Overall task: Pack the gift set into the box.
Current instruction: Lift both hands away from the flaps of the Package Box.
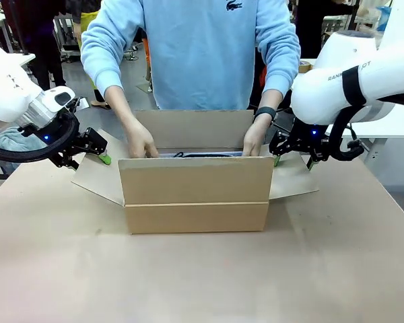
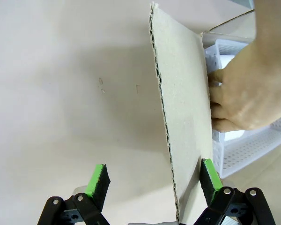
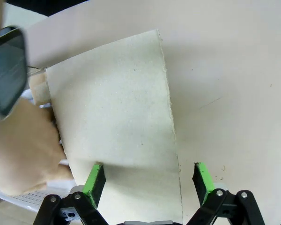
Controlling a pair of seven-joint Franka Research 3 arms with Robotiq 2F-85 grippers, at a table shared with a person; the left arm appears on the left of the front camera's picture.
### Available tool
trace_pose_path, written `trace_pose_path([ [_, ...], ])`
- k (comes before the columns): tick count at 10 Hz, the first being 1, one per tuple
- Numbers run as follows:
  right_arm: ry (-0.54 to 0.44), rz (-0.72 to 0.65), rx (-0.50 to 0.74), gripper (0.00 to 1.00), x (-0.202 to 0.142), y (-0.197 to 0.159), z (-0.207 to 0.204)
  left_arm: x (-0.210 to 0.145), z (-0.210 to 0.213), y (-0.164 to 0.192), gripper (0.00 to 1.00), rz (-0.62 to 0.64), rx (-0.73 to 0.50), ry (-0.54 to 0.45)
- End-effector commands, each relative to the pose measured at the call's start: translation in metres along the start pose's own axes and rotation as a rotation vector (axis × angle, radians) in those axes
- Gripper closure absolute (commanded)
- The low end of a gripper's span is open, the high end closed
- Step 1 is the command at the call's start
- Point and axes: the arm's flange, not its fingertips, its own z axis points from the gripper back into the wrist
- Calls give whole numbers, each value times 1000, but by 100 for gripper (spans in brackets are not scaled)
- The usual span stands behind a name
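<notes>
While the person (image 1: 202, 47) across the table (image 1: 202, 282) reaches both hands down inside it, the box (image 1: 195, 195) sits square in the middle of the tabletop with all its flaps open. The near flap stands upright at the front and the two side flaps are splayed outward. My left gripper (image 1: 87, 151) is out at the left flap (image 1: 94, 178) with its fingers spread wide and holding nothing. On the left wrist camera the flap's raw corrugated edge stands between the two green pads (image 2: 99, 177), much closer to one pad than the other, and I can't tell whether it touches. Past that flap, one hand (image 2: 253, 89) rests on a white slotted basket (image 2: 248, 147) inside the box. Over on the other side, my right gripper (image 1: 294, 160) is at the right flap (image 1: 293, 178), also wide open and empty. From the right wrist camera the flap lies broad and flat between the fingers, covering the gap from one pad most of the way to the other, with bare table beyond its edge. The person's other hand (image 3: 23, 150) shows beside that flap, with a dark-faced watch (image 3: 7, 70) on the wrist and a corner of the white basket under it.
</notes>
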Motion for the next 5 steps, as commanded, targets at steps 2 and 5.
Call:
trace_pose_path([
  [2,-5,-18,-22,0,0,3,2,-3,1,0,0,6,15,0],
  [5,-5,-18,-22,0,0,3,2,-3,1,0,0,6,15,0],
])
